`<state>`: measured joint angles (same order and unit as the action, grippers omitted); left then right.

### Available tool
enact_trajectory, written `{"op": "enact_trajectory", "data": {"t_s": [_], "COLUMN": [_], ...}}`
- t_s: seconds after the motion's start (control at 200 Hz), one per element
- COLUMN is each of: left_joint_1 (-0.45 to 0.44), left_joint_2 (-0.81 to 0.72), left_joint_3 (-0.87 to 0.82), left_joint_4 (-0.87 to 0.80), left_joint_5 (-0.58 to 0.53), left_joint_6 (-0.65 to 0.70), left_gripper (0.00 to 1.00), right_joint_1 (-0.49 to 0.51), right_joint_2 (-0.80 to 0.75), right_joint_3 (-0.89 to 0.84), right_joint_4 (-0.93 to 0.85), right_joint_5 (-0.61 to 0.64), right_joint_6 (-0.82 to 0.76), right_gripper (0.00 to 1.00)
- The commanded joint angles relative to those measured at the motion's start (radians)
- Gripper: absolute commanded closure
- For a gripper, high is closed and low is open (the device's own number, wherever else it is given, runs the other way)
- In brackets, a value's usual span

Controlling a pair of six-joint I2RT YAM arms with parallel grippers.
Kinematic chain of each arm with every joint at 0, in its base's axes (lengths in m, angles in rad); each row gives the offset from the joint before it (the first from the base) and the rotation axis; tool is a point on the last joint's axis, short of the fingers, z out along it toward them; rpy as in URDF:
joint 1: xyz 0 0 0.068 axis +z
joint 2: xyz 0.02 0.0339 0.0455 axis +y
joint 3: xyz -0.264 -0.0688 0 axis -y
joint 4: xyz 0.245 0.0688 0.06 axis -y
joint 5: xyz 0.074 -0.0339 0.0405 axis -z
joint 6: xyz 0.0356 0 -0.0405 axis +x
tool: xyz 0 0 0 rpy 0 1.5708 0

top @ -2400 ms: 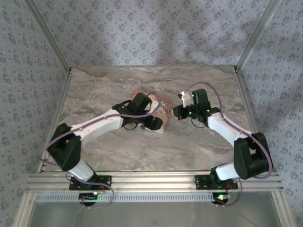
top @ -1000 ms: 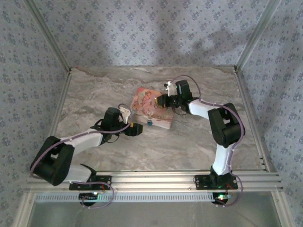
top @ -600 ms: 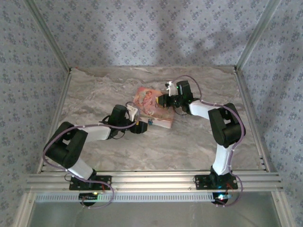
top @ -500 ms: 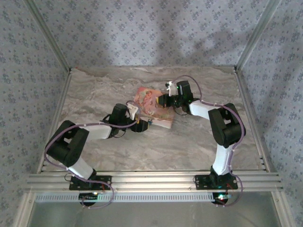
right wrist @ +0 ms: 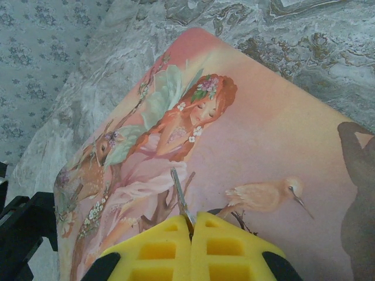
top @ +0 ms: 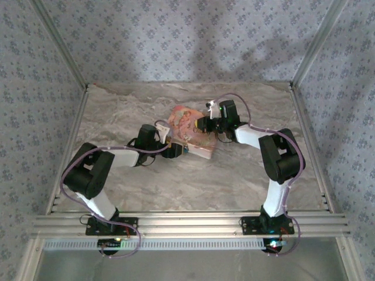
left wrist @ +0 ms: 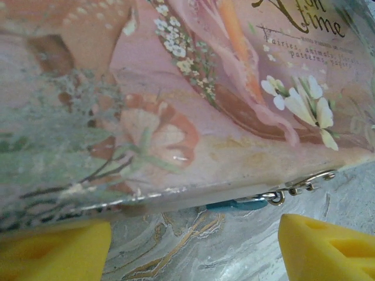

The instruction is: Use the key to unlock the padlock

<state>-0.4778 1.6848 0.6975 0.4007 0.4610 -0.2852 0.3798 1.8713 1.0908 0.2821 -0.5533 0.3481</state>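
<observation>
A small blue padlock point(left wrist: 237, 205) hangs from the metal hasp point(left wrist: 304, 184) on the front of a pink fairy-picture box point(top: 188, 130), tucked under the lid's edge. My left gripper point(left wrist: 193, 257) is open and low on the table, with one yellow finger point(left wrist: 53, 250) on each side, just in front of the padlock point(top: 184, 150). My right gripper point(right wrist: 192, 219) is shut on the silver key point(right wrist: 179, 192). The key's blade points forward over the box lid point(right wrist: 281, 134). In the top view the right gripper point(top: 203, 124) hovers over the box's far right part.
The marble table point(top: 234, 175) is fenced by aluminium posts and patterned walls. The left arm point(top: 117, 158) lies low across the table's left half. The right arm point(top: 275, 158) bends in from the right.
The left gripper has slid right along the table, up to the box's front and the padlock. The right gripper has stayed over the lid with the key.
</observation>
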Motion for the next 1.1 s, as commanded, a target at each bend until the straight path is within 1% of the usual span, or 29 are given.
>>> {"op": "enact_trajectory", "data": {"t_s": [0.0,0.195,0.42,0.505,0.799,1.099], "left_joint_1": [0.004,-0.043,-0.095,-0.102,-0.129,-0.18], "left_joint_2": [-0.001,-0.022,0.032,0.045,0.067,0.055], "left_joint_3": [0.023,-0.016,0.02,0.032,0.069,0.091], "left_joint_4": [0.032,0.036,0.05,0.049,0.018,-0.04], "left_joint_5": [0.028,0.002,-0.046,-0.063,-0.091,-0.204], "left_joint_6": [0.024,0.02,0.015,0.015,0.037,0.065], "left_gripper": [0.25,0.25,0.27,0.28,0.35,0.42], "right_joint_1": [-0.003,-0.003,-0.002,-0.001,-0.003,-0.002], "right_joint_2": [0.008,0.008,0.006,0.002,-0.001,0.0], "right_joint_3": [-0.038,-0.037,-0.043,-0.044,-0.043,-0.043], "right_joint_4": [-0.103,-0.1,-0.101,-0.102,-0.109,-0.109], "right_joint_5": [0.041,0.043,0.047,0.048,0.05,0.054], "right_joint_6": [0.011,0.013,0.012,0.013,0.011,0.015], "right_gripper": [1.0,1.0,1.0,1.0,1.0,1.0]}}
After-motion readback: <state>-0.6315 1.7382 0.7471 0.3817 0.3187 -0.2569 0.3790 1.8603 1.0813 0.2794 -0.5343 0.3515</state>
